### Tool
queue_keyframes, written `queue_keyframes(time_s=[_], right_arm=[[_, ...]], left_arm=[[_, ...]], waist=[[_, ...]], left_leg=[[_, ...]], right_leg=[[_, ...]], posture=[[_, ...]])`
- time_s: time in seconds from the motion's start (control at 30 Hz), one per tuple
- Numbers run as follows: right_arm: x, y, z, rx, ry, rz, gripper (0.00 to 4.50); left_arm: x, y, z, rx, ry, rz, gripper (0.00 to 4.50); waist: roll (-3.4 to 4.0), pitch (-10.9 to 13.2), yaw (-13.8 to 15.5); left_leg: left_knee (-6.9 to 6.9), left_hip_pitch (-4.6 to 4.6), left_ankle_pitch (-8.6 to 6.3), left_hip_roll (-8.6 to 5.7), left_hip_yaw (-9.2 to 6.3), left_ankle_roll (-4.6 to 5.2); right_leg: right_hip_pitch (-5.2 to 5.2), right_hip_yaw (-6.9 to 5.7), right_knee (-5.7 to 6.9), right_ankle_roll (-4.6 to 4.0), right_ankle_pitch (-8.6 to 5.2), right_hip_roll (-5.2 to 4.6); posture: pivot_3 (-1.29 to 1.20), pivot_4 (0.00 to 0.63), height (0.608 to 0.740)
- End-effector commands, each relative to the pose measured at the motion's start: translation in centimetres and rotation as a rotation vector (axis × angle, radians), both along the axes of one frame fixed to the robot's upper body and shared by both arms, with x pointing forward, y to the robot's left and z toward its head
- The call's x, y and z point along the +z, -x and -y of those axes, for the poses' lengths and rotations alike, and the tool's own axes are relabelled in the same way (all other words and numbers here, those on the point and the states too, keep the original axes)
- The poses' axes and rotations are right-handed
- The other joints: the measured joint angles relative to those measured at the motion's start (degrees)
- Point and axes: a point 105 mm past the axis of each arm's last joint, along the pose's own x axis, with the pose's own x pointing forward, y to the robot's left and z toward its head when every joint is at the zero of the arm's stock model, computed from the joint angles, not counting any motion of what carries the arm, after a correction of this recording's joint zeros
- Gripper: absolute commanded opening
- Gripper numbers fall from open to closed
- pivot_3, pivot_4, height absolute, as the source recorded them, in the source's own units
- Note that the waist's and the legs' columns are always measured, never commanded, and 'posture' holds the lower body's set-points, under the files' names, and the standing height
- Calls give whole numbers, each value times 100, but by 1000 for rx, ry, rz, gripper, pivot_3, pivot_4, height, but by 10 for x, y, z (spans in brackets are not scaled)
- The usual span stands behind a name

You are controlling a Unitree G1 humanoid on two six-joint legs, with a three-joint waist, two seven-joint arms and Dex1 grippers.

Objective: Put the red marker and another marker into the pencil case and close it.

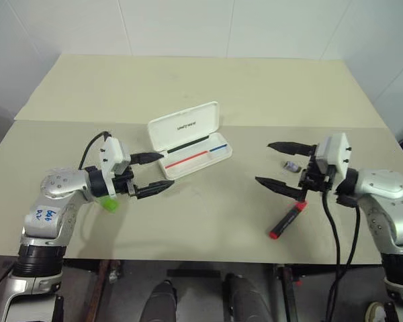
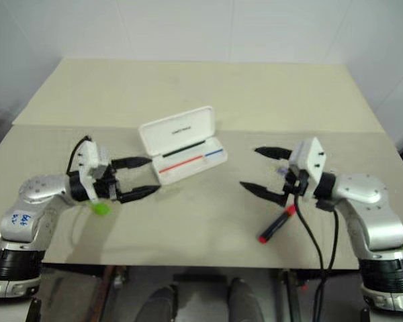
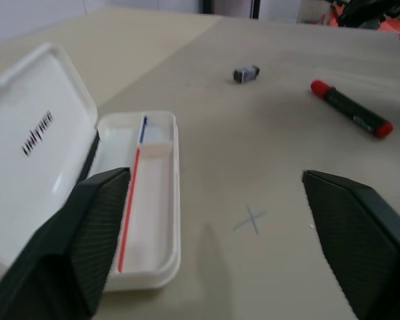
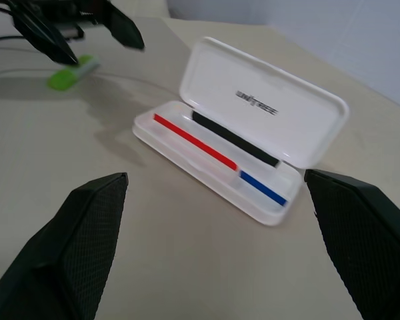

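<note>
Hovering wide apart and empty, left tool, right tool

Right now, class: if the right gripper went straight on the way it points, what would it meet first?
Probably the pencil case: it lies open, straight ahead between the right gripper's spread fingers, with bare table before it. The gripper is raised, so it might pass over.
</note>
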Motion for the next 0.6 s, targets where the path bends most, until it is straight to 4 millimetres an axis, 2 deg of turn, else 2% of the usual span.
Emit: queue_keyframes(time_s=[0.03, 0.07, 0.3, 0.43, 0.6], right_arm=[[15, 4, -11, 23, -24, 73, 4500], [15, 5, -13, 24, -31, 76, 4500], [15, 13, -21, 16, -62, 90, 4500], [16, 15, -21, -10, -85, 108, 4500], [19, 18, -29, -11, -106, 126, 4500]], left_arm=[[-10, -5, 3, 2, -43, 24, 2932], [-10, -9, 3, 17, -47, 37, 2571], [-18, -30, 17, 56, -74, 48, 2571], [-23, -45, 33, 73, -92, 44, 2571], [-30, -51, 33, 74, -139, 34, 2571]], waist=[[0, 0, 3], [0, 0, 4], [0, 0, 24], [0, 0, 20], [0, 0, -14]], left_leg=[[0, 0, 0, 0, 0, 0], [0, 0, 0, 0, 0, 0], [1, -3, 0, 0, -2, 0], [1, -3, 0, 0, -2, 0], [2, -1, 0, 0, -1, 0]], right_leg=[[0, 0, 1, 0, 0, 0], [-1, 0, 1, -1, 0, 0], [0, -1, 0, 1, 2, 0], [-1, -1, 2, 3, 2, 1], [-3, 0, 7, 4, 5, 4]], posture=[[0, 150, 740], [0, 150, 740], [0, 150, 740], [0, 150, 740], [0, 150, 740]])
